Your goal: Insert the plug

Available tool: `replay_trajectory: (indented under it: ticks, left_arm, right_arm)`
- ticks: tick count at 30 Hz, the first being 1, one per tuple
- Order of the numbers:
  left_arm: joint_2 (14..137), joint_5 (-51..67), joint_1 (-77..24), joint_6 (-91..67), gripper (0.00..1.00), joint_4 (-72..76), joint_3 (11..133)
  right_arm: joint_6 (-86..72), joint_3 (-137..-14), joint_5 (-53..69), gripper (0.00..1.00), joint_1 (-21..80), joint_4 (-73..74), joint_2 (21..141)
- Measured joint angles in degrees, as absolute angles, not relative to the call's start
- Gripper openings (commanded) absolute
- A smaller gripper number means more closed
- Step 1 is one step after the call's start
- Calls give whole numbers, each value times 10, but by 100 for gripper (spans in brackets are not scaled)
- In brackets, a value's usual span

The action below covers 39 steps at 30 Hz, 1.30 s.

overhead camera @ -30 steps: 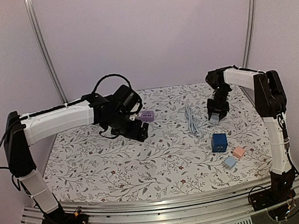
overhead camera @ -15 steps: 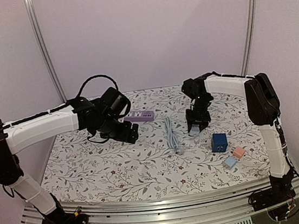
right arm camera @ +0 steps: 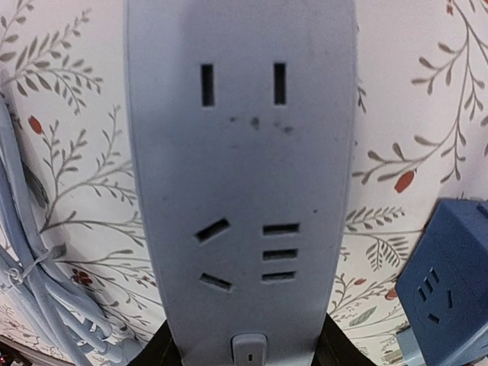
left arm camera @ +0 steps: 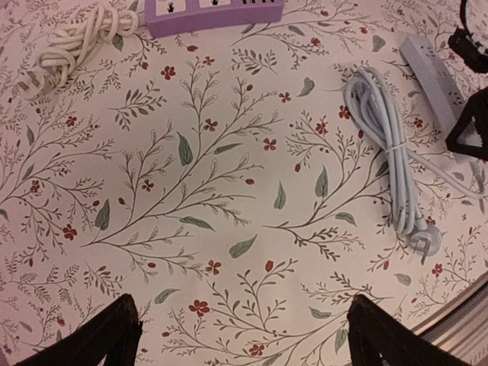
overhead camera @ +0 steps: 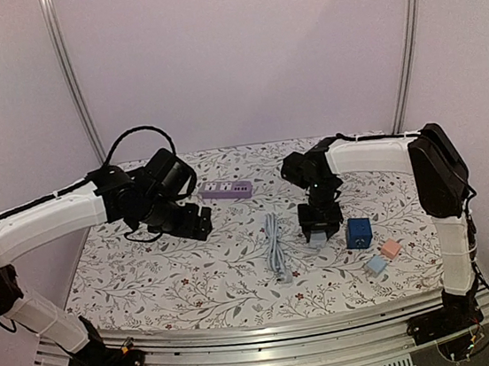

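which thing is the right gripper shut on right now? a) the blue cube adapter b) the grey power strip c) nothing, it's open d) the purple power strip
b: in the right wrist view the grey power strip runs out from between the fingers of the shut right gripper, while the purple power strip and the blue cube adapter lie free of it.

Desk [left arm camera: 191, 229]: white, grey leaf sprigs, small red flowers. Grey strip [right arm camera: 240, 191], grey cable [left arm camera: 381, 130]. Purple strip [overhead camera: 228, 189], cream cord [left arm camera: 72, 42]. Cube [overhead camera: 358, 232]: dark blue.
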State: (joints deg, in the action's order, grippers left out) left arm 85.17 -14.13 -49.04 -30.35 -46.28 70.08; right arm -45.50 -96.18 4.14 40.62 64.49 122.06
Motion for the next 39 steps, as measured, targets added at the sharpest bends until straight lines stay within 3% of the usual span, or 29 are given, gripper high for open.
replay_trajectory:
  ticks: [7,21,26,29,39]
  left_arm:
    - [772,-135,-490,-307,96,-482,678]
    - [599,-99,-490,-323,96,-517,595]
    - [547,-93,-490,-331,97,-527,569]
    - [510,-91,-490,-335,97,-531,554]
    - [458,-84,-490,-341,97,-551,538]
  right_arm:
    - [-540,-860,8,19,461,632,1145]
    - [-604,-820,6,21,506,571,1139]
    - [-624,-820,0,28,515,561,1151]
    - [-637,-820,-14,39,525,556,1161]
    - [-658,-824,-11,60,547,555,1171]
